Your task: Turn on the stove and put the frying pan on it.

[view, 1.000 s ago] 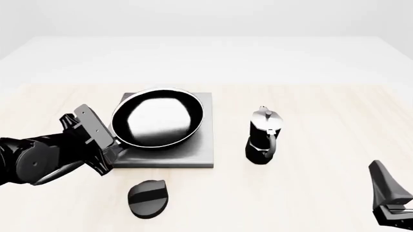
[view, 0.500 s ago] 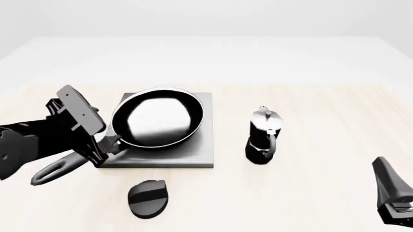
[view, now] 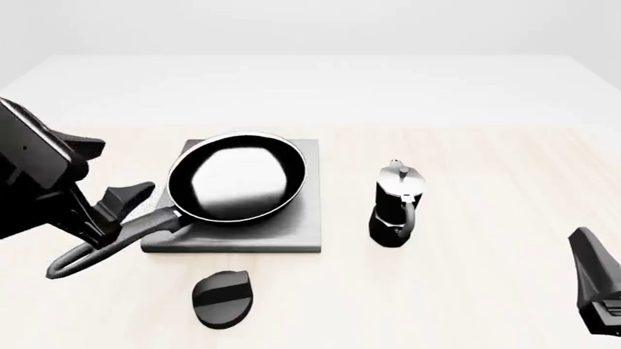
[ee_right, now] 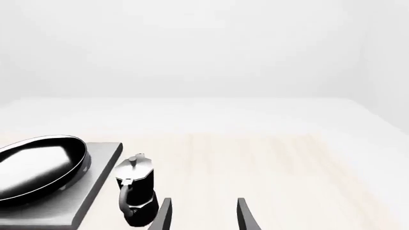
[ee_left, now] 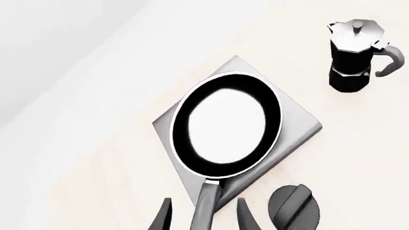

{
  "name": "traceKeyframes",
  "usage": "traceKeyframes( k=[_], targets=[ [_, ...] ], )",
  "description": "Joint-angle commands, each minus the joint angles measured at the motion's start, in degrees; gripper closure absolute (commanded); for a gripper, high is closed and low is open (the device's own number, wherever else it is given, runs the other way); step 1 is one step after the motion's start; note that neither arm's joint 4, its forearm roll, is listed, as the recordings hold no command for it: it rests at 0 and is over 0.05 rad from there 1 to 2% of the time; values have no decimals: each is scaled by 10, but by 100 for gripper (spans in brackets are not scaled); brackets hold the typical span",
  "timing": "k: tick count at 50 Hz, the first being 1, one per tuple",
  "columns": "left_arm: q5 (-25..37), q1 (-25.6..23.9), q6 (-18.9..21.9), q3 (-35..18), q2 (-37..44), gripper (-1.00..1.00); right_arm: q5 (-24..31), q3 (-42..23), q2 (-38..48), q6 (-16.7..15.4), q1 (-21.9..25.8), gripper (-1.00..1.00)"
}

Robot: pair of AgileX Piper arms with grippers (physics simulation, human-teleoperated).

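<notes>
Black frying pan (view: 237,181) already sits on the grey stove (view: 291,233), left gripper (ee_left: 203,218) spread, straddling its handle without pinching, right gripper (ee_right: 203,215) spread and empty near the moka pot (view: 398,205); knob (view: 223,298) state unclear, so switching-on possibly remains.

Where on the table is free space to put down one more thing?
Bare wood lies right of the moka pot, behind the stove, and in front, between the knob and the right end effector. The left is crowded: pan handle and left end effector.
</notes>
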Motion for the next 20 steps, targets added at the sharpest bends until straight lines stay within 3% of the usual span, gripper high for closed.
traceKeyframes(
  k=[1, 13, 14, 20],
  targets=[
    [89, -24, -70, -12, -128, -100, 14, -27, 0, 3, 8, -100],
    [170, -24, -131, -38, -251, -100, 41, -76, 0, 11, 18, -100],
    [181, -25, -173, -55, -265, -100, 46, -84, 0, 11, 21, -100],
    [228, -32, -222, -64, -332, -100, 66, -115, 0, 9, 33, -100]
  ],
)
